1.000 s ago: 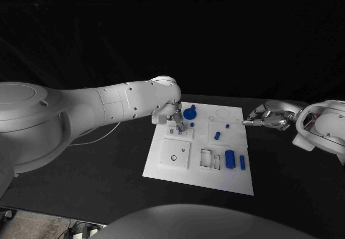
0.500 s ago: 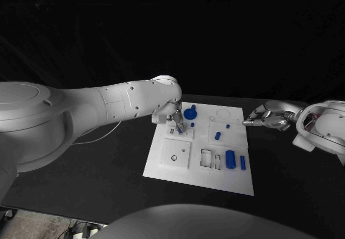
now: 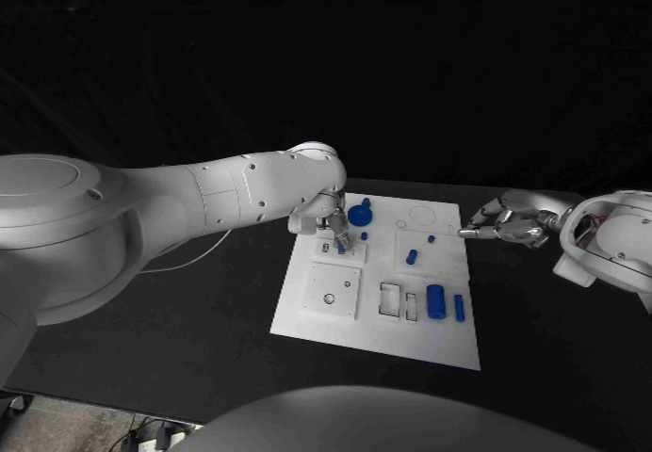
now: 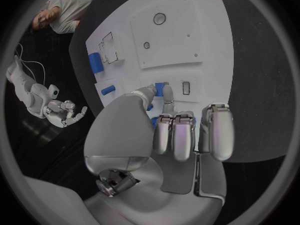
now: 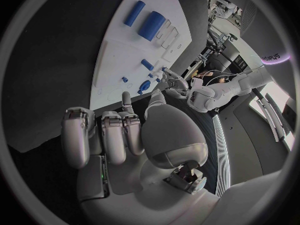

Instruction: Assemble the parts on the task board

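On a black table (image 3: 163, 330) lay the white board (image 3: 381, 325), long side running away from the robot. From the left, a white arm reached over the board's far left corner, and the left hand (image 3: 326, 226) hung there. In the left wrist view, that hand's thumb and one finger (image 4: 167, 101) pinched a small blue peg (image 4: 160, 88) just above the board, beside a narrow rectangular slot (image 4: 185, 88), while the other fingers were curled in together. Just right of that hand stood a round blue knob (image 3: 359, 214) near the board's far edge. Toward the near left lay a raised white square plate (image 3: 332, 287) with a small round hole. Right of it were two rectangular outlines (image 3: 399, 299), then a thick blue cylinder (image 3: 435, 300) and a thin blue pin (image 3: 460, 307), lying side by side. Farther back, mid-board, a short blue piece (image 3: 411, 255) and a tiny blue stud (image 3: 431, 239) stood apart. At the board's far right edge hovered the right hand (image 3: 506, 226), fingers curled in on themselves with nothing visible between them, clear of the board.
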Robot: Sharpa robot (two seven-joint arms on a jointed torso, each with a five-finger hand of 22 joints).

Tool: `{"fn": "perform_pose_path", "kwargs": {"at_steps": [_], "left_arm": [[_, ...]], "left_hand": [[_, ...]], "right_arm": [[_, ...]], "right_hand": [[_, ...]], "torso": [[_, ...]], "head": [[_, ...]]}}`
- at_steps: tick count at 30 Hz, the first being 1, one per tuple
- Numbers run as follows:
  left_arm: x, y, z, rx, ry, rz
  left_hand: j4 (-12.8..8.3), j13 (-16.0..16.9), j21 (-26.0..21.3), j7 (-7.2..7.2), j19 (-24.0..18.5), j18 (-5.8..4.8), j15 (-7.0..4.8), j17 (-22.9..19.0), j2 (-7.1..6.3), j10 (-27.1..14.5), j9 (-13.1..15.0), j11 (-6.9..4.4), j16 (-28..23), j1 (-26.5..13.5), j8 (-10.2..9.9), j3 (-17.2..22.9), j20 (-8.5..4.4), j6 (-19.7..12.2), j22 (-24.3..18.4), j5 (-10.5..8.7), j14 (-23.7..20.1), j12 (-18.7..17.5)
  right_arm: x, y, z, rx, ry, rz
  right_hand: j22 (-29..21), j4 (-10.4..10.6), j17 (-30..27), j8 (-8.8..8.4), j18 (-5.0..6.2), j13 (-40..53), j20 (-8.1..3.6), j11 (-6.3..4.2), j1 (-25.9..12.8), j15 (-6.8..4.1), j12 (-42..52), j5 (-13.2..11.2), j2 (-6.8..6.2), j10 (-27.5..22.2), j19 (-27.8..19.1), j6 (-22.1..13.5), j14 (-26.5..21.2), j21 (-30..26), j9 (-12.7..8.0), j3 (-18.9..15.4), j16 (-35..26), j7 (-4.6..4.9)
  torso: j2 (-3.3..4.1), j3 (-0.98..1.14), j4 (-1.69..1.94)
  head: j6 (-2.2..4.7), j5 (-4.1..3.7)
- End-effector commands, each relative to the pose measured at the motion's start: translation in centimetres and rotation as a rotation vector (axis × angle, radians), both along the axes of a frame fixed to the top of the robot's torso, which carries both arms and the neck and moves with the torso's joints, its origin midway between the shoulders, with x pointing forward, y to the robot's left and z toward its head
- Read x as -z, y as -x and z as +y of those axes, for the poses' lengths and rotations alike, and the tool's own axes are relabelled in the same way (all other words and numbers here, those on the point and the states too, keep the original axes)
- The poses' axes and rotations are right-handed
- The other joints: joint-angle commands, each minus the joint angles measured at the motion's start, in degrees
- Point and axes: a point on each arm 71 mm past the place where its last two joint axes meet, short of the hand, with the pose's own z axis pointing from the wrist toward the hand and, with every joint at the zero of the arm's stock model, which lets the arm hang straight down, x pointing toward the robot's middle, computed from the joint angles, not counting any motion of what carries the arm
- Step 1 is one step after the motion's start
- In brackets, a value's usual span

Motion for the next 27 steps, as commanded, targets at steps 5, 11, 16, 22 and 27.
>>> {"fn": "perform_pose_path", "kwargs": {"at_steps": [5, 11, 16, 22, 27], "left_arm": [[0.05, 0.04, 0.66, -0.048, -0.113, 0.01], [0.06, -0.01, 0.71, -0.045, -0.12, 0.01], [0.11, -0.01, 0.68, -0.039, -0.124, 0.018], [0.22, -0.01, 0.63, -0.03, -0.132, 0.03], [0.36, -0.01, 0.67, -0.027, -0.135, 0.038]], "left_hand": [[-7.76, 15.1, -0.37, -2.1, 3.22, 0.8, -0.2, 15.07, 0.75, 5.86, 0.12, -0.3, 0.14, -0.03, 0.28, 8.17, -0.08, 1.91, 11.56, 0.14, 5.93, 0.17], [-7.76, 15.1, -0.37, -2.1, 3.22, 0.8, -0.2, 15.07, 0.75, 5.86, 0.12, -0.3, 0.14, -0.03, 0.28, 8.17, -0.08, 1.91, 11.56, 0.14, 5.93, 0.17], [-7.82, 15.1, -0.41, -2.08, 3.2, 0.8, -0.17, 15.07, 0.75, 5.86, 0.15, -0.27, 0.14, -0.1, 0.28, 8.19, -0.06, 1.86, 11.55, 0.1, 5.93, 0.17], [-7.91, 15.1, -0.46, -2.07, 3.17, 0.81, -0.14, 15.07, 0.71, 5.86, 0.18, -0.25, 0.14, -0.17, 0.3, 8.2, -0.03, 1.86, 11.54, -0.01, 5.93, 0.17], [-8.11, 15.1, -0.5, -2.05, 3.13, 0.81, -0.08, 15.07, 0.76, 5.86, 0.22, -0.21, 0.14, -0.29, 0.31, 8.33, 0.02, 1.86, 11.54, -0.43, 5.93, 0.17]], "right_arm": [[0.1, 0.14, 0.05, -0.009, 0.004, 0.012], [0.1, 0.16, 0.04, -0.008, 0.003, 0.013], [0.09, 0.18, 0.03, -0.007, 0.003, 0.013], [0.08, 0.22, 0.03, -0.007, 0.003, 0.014], [0.08, 0.24, -0.02, -0.006, 0.003, 0.014]], "right_hand": [[11.89, -0.19, 15.1, -0.31, 0.93, 14.9, 0.06, -0.29, 0.45, -0.04, -0.2, 0.26, 0.11, 5.99, -0.43, 0.02, 5.97, -0.36, -0.06, 0.03, 0.2, 0.06], [11.89, -0.19, 15.1, -0.31, 0.93, 14.9, 0.06, -0.29, 0.45, -0.04, -0.2, 0.26, 0.11, 5.99, -0.43, 0.02, 5.97, -0.36, -0.06, 0.03, 0.2, 0.06], [11.89, -0.19, 15.1, -0.31, 0.93, 14.9, 0.06, -0.29, 0.45, -0.04, -0.2, 0.26, 0.11, 5.99, -0.43, 0.02, 5.97, -0.36, -0.06, 0.03, 0.2, 0.06], [11.89, -0.19, 15.1, -0.31, 0.93, 14.9, 0.06, -0.29, 0.45, -0.04, -0.2, 0.26, 0.11, 5.99, -0.43, 0.02, 5.97, -0.36, -0.06, 0.03, 0.2, 0.06], [11.88, -0.16, 15.1, -0.35, 0.93, 14.9, 0.05, -0.3, 0.48, -0.05, -0.2, 0.24, 0.11, 5.99, -0.43, 0.04, 5.97, -0.39, -0.08, 0.0, 0.2, 0.06]], "torso": [[-0.02, 0.02, 0.0], [-0.02, 0.02, 0.01], [-0.02, 0.01, 0.0], [-0.02, 0.01, -0.02], [-0.01, -0.01, -0.02]], "head": [[-0.01, -0.11], [-0.01, -0.09], [-0.01, -0.11], [-0.01, -0.15], [-0.01, -0.17]]}}
